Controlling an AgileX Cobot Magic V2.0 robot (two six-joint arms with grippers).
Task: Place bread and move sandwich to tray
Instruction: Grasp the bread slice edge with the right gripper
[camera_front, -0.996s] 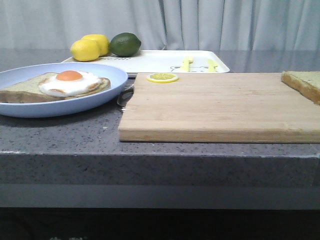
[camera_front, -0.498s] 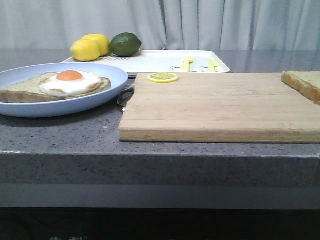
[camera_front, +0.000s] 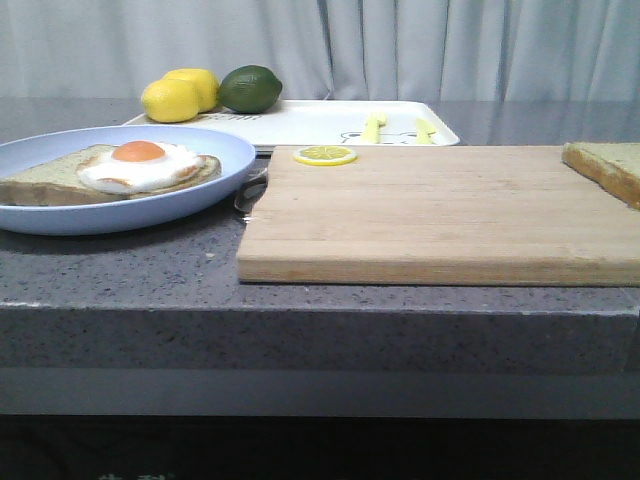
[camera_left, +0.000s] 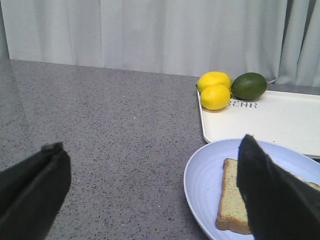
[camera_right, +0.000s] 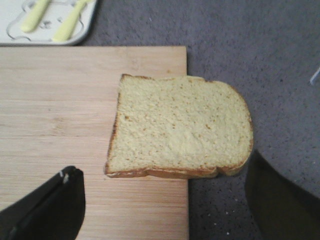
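While neither arm shows in the front view, your right gripper (camera_right: 162, 200) hangs over the bread (camera_right: 180, 127) with its fingers spread wide to either side of the slice, touching nothing. That slice lies at the right end of the cutting board (camera_front: 440, 210), one side hanging past the board's edge onto the counter (camera_front: 120, 265), which should give a finger room to slip beneath. Your left gripper (camera_left: 155, 190) is likewise spread and empty, hovering near the blue plate (camera_front: 215, 150) at the left, ready for the carry. On that plate sits the sandwich (camera_front: 120, 172), its lower slice topped by the fried egg. The tray (camera_front: 320, 122) waits at the far side, with two lemons (camera_front: 180, 95) and a lime (camera_front: 250, 88) at its left end, though whether they rest on its rim is hard to tell. Compared with a second ago, nothing on the counter has moved.
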